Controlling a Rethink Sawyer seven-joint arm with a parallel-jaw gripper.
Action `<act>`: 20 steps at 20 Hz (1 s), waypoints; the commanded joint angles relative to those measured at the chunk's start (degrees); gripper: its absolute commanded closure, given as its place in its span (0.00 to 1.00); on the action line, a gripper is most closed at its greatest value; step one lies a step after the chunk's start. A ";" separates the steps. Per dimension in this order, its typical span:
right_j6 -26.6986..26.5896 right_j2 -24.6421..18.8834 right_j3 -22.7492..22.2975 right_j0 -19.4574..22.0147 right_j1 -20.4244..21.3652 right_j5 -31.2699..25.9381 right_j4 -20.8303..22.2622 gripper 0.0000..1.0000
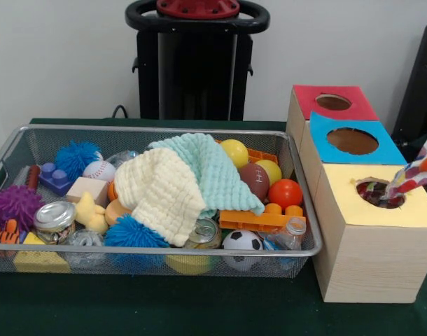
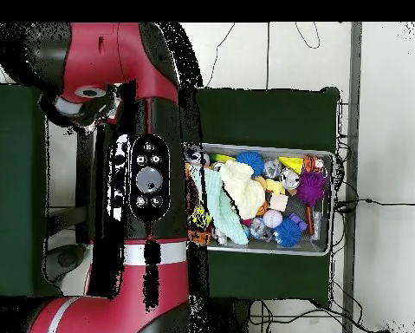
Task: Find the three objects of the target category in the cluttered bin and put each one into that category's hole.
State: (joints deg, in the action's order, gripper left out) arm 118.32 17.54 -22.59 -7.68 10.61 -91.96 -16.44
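Polka-dot fabric [image 1: 418, 171] trails into the yellow box's hole [image 1: 379, 193]; release comes next, though the gripper is still closed.

On my bench, the silver wire mesh bin [image 1: 157, 257] sits left of three pale wooden boxes, with patterned polka-dot fabric [image 1: 411, 176] hanging into the nearest box's round hole [image 1: 379, 193].

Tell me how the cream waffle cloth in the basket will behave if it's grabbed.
The cream waffle cloth looks floppy: it drapes over the toys beneath. It probably lifts light and sags. It overlaps the mint cloth, so it may drag that along.
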 commanded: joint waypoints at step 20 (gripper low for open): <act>-22.90 -5.54 -23.09 10.37 9.44 6.00 17.05 1.00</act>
State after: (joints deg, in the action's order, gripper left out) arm 116.18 17.40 -31.64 0.19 17.75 -91.67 -4.20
